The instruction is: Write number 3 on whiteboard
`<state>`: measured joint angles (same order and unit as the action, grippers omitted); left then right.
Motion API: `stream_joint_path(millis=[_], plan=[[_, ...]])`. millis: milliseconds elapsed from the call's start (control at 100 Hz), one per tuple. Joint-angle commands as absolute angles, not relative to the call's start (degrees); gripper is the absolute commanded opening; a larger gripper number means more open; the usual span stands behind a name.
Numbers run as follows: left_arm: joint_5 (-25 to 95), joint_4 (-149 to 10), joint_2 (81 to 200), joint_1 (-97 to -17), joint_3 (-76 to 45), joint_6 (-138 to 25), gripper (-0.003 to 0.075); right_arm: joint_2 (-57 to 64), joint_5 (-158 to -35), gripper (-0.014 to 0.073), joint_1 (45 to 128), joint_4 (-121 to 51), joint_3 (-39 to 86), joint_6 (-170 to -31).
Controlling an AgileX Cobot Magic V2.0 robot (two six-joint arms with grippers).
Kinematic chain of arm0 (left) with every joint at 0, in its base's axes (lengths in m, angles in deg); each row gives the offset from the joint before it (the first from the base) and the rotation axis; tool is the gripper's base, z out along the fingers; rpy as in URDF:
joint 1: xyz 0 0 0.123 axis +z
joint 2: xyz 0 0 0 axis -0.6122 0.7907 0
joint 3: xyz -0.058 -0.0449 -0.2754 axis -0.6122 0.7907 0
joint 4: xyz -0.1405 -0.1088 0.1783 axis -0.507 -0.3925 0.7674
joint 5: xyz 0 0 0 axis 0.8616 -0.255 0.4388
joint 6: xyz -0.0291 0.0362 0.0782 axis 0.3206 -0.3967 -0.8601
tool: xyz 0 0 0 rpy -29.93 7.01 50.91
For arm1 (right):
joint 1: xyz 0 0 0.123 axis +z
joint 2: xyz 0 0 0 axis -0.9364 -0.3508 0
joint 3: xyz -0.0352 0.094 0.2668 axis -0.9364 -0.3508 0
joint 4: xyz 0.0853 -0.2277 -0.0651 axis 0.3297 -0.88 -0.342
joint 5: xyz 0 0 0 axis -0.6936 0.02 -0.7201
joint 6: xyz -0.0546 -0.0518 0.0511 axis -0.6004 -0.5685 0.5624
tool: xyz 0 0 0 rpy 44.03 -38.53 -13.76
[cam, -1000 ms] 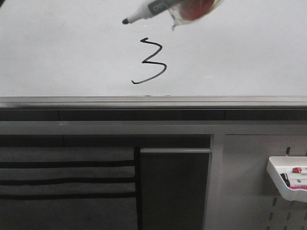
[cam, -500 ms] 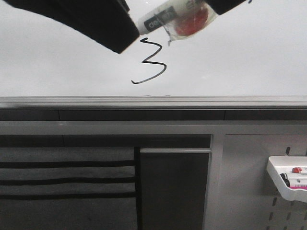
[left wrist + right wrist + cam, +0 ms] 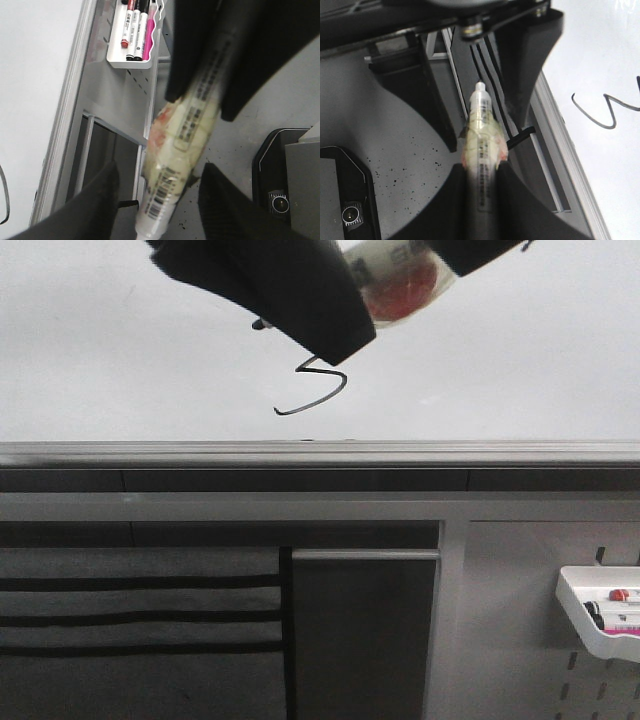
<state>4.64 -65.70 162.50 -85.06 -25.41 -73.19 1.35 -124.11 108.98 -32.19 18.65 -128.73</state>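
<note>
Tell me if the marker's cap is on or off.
Off. In the right wrist view the marker ends in a bare nib, gripped in the left tool, which is shut on it.

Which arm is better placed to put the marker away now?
Left: the left gripper has jaws shut on the marker, while the right gripper only straddles its tip, jaws open.

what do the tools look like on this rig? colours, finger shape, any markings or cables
Both tools are matte black. The left tool has broad, flat fingers with rounded tips. The right tool has similar wide black fingers curving toward each other. In the front view they read as plain black wedges. No markings, stickers or cables are visible on either.
</note>
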Motion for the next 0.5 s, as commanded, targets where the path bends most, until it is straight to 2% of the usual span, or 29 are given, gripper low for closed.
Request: stream_joint_path(millis=[0,230,490], plan=[[6.67,-66.95,160.80,-85.44,-27.44,-73.55,0.0223,1.92,-121.55,0.0002,109.05,-31.58,20.11,-129.37],[6.54,-65.98,160.80,-85.44,-27.44,-73.55,0.0090,1.92,-121.55,0.0002,109.05,-31.58,20.11,-129.37],[6.54,-65.98,160.80,-85.44,-27.44,-73.55,0.0024,1.92,-121.55,0.0002,109.05,-31.58,20.11,-129.37]])
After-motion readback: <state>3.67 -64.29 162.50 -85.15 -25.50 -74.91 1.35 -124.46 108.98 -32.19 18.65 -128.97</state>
